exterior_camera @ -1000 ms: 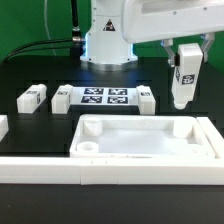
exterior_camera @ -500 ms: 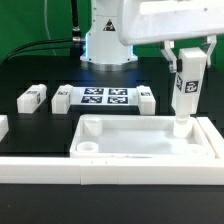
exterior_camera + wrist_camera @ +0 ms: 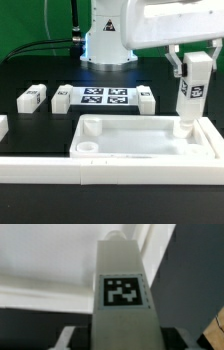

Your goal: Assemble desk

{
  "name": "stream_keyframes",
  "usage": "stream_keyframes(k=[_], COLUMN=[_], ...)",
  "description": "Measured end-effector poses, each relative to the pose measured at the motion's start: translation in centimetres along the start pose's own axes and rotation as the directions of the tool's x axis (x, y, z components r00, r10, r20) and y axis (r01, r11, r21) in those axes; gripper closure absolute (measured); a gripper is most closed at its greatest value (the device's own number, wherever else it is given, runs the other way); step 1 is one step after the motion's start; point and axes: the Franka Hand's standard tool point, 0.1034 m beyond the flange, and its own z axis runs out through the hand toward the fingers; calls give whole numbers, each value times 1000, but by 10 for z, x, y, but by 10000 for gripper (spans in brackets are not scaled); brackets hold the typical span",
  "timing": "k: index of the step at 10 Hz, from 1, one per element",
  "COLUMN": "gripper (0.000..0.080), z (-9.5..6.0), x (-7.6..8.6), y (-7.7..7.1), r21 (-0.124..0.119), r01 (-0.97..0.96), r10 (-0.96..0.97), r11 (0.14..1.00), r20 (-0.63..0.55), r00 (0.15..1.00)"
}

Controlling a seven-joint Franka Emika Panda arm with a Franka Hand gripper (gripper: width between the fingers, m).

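Desk: unassembled; the top (image 3: 140,138) lies flat, rim up, at the front of the table (image 3: 40,128); one leg (image 3: 187,100) is in hand.
Gripper (image 3: 192,68): points down, fingers closed on the leg's upper end, one on each side.
Leg: white square post of smooth plastic; its long axis is upright and it hangs straight below the gripper. In the wrist view its black-and-white tag (image 3: 124,291) faces the camera and the post runs away toward the top.
Key relation: the leg's lower end is at the top's far corner on the exterior view's right, directly under the hand. Whether it touches or has entered a socket cannot be told. The coming move looks like a carry toward the top's near corner on the same side.
Top: white plastic rectangular tray with a raised rim; a round socket (image 3: 88,147) shows at the near corner on the exterior view's left.
Loose legs (image 3: 32,97): three, lying flat, tags up, well apart from the hand; two are to the exterior view's left of the marker board and one is just beside it on the right.
Marker board (image 3: 104,97): thin, flat, white, with four tags.
Wall (image 3: 100,172): long, low, white, touching the top's near rim.
Table: black, matte.
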Motion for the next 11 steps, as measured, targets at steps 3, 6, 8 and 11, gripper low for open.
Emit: stream_keyframes(k=[3,6,8,11], gripper=[511,511,511,511], z=[10,11,9,15], x=[18,19,44,40], y=[11,11,10,13], r21=[-6,-1,11,10], r01=[62,63,64,59], r10=[-62,-63,-64,-59], r11=[998,998,998,998], r20=[-27,-14,-16,-11], r00=[998,998,998,998])
